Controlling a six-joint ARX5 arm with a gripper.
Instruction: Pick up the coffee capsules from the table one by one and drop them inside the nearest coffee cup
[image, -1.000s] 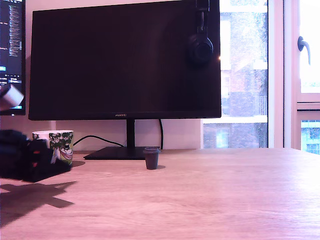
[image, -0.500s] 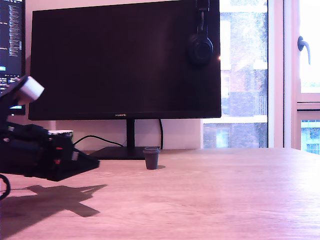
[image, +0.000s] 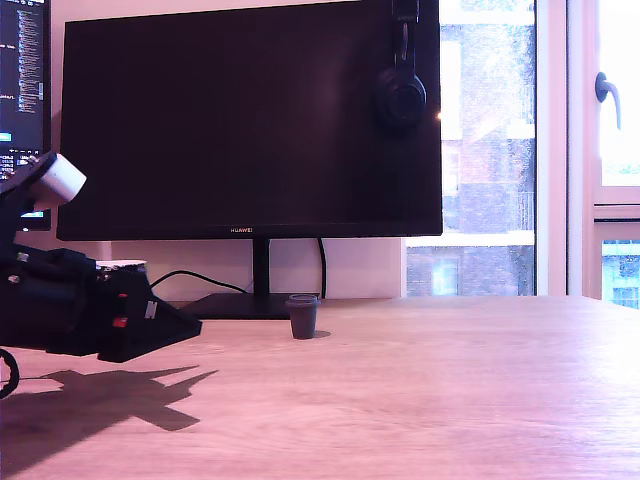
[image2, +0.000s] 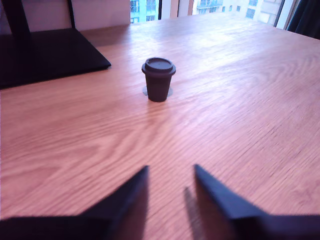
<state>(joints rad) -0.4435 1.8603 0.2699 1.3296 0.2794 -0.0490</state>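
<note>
Your pincer (image2: 170, 172) hovers low over the surface (image: 420, 390), jaws apart and empty, aimed at the upright lidded cup near the surface's back edge.

This looks like an office or desk workspace. A large dark monitor (image: 250, 120) stands on a pale wood-grain desk (image: 420, 400), with headphones (image: 401, 95) hanging off its top corner. A second screen (image: 22, 100) shows lines of text, and a window (image: 540, 150) faces brick buildings outside.
</note>
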